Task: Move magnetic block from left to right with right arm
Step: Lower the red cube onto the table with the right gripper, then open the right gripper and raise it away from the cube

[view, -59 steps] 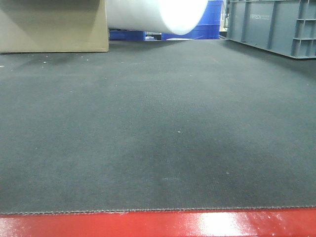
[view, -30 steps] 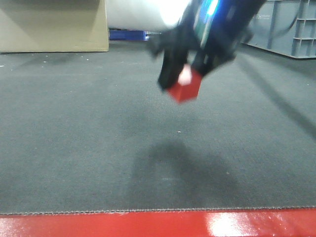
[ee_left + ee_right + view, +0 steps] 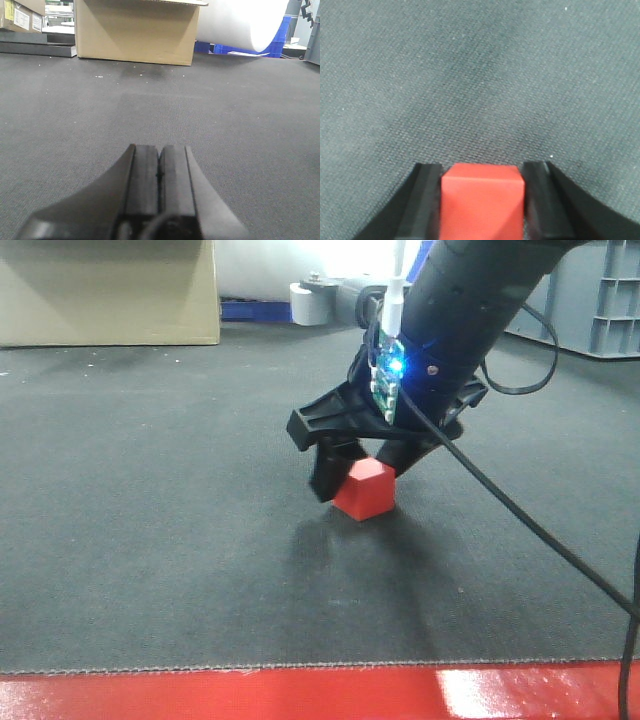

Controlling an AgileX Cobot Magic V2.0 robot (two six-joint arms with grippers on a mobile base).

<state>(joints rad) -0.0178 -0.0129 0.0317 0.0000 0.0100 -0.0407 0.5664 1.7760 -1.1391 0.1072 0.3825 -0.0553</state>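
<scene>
Front view near to far: red edge strip (image 3: pixel 300 695), then grey mat (image 3: pixel 150 540) where my right gripper (image 3: pixel 365 468) is clamped on the magnetic block (image 3: pixel 364 491) low at mid-mat, left gripper (image 3: pixel 160 172) pressed together, risk I see is block tipping if released tilted.

The block's (image 3: pixel 483 199) lower part runs off the bottom edge of the right wrist view, so whether it touches the mat (image 3: pixel 480 75) cannot be told there. In the front view the right gripper (image 3: pixel 362 472) hides the block's (image 3: pixel 364 490) rear faces, and the arm (image 3: pixel 470 310) is cut by the top edge. Behind the block, the cardboard box (image 3: pixel 105 290) and grey crate (image 3: pixel 600 290) are cropped at the frame's top. The cable (image 3: pixel 520 520) leaves at the right edge. The left gripper's (image 3: pixel 159 172) base is cut off below.
</scene>
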